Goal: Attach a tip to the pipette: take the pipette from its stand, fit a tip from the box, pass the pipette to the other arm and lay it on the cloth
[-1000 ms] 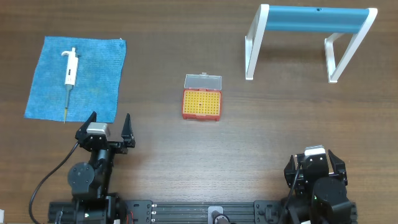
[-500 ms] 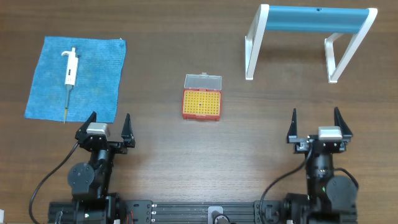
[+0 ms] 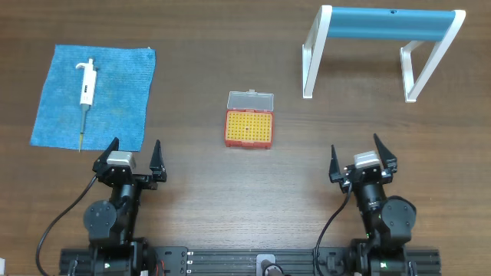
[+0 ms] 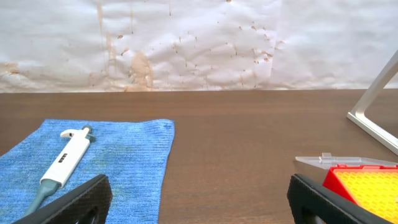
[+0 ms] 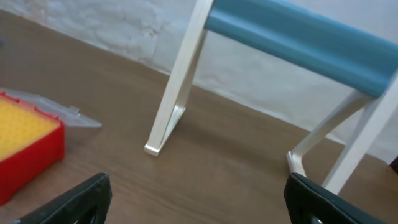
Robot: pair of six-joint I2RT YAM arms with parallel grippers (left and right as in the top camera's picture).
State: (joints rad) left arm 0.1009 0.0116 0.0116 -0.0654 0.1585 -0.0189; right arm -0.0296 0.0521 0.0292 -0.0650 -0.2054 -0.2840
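The pipette (image 3: 86, 86) lies lengthwise on the blue cloth (image 3: 115, 92) at the far left of the desk (image 3: 230, 199), its thin end pointing toward the arms. A yellowish tip (image 3: 80, 141) seems fitted there, reaching the cloth's near edge. The stand (image 3: 387, 23) at the far right holds nothing. We judge the task all but done, with only a clean retreat of the arms left.

The left tool (image 3: 136, 143) is held well up, just near of the cloth, with its fingers wide apart and nothing between them. The right tool (image 3: 354, 144) is held well up on the other side, also spread open and empty, facing the stand.

To finish well, we would keep the left tool spread and clear of the cloth's near edge. A snagged corner could drag the cloth and roll the pipette, or knock the tip loose. Any move should go up or back, not sideways across the cloth. The open tip box (image 3: 248, 126) in the middle should be left alone.

We count one pipette, one cloth, one stand, one tip box and two tools. The yellow tips in the box are too fine to number.
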